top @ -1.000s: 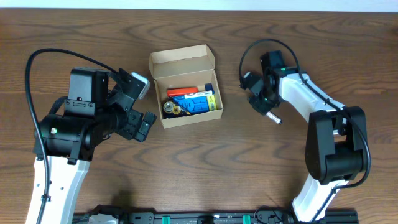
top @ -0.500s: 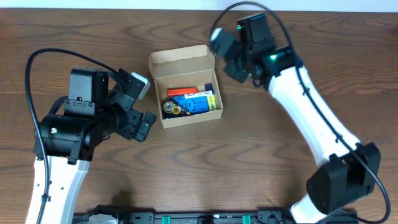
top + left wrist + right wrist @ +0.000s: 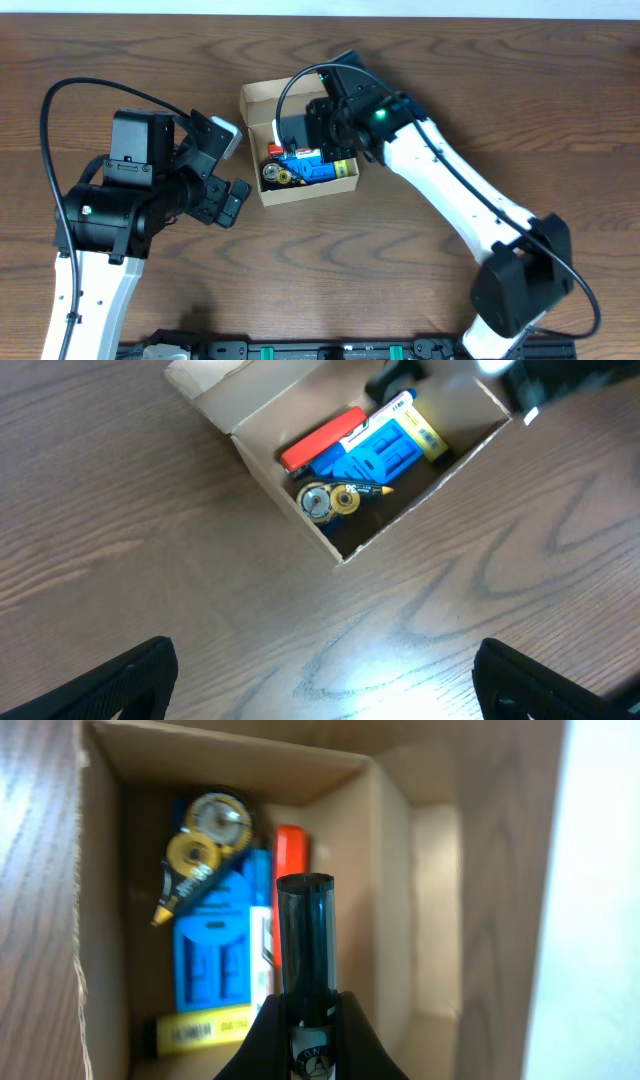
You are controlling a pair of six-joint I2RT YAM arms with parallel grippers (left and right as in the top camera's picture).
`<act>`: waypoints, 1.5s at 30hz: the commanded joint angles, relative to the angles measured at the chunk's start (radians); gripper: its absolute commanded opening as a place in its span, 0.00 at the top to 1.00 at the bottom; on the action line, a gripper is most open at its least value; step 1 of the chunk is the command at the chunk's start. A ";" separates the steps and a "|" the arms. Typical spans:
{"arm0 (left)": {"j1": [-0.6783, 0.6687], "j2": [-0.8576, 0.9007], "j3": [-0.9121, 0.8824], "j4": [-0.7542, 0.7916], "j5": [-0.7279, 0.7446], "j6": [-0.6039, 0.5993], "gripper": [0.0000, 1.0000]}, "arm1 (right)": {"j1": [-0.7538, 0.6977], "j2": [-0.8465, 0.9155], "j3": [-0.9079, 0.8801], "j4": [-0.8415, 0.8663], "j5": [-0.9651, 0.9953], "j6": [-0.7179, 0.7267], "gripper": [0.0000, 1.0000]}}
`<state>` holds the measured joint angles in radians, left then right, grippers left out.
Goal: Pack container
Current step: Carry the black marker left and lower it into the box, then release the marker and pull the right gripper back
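The right claw [image 3: 300, 133] hides the far inside of the open container [image 3: 290, 97] at mid-surface [image 3: 400, 280]. It is clenched on a dark marker [image 3: 305, 930] whose lower end is cut off. It has swung in from the right of the box; the left claw [image 3: 232, 168], released, is unmoved.

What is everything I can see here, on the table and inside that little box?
cardboard box: one, tan, mid-table, flap lid open
correction tape dispenser: one, gold and silver wheels, inside the box
blue plastic item: one, blue, inside the box
red pen-like item: one, red, inside the box, beside the blue one
yellow-labelled stick: one, inside the box
black marker: one, held above the box
table: one, brown wood
left gripper: one, black, open, beside the box
right gripper: one, shut on the marker, over the box
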<state>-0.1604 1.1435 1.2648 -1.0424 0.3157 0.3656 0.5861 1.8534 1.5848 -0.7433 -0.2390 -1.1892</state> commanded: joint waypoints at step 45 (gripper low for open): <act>0.005 0.000 0.011 -0.002 0.014 -0.007 0.05 | 0.024 -0.156 0.002 0.026 -0.075 0.343 0.98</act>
<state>-0.1604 1.1435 1.2648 -1.0424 0.3161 0.3656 0.6315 1.8015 1.5749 -0.7006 -0.3183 -0.9375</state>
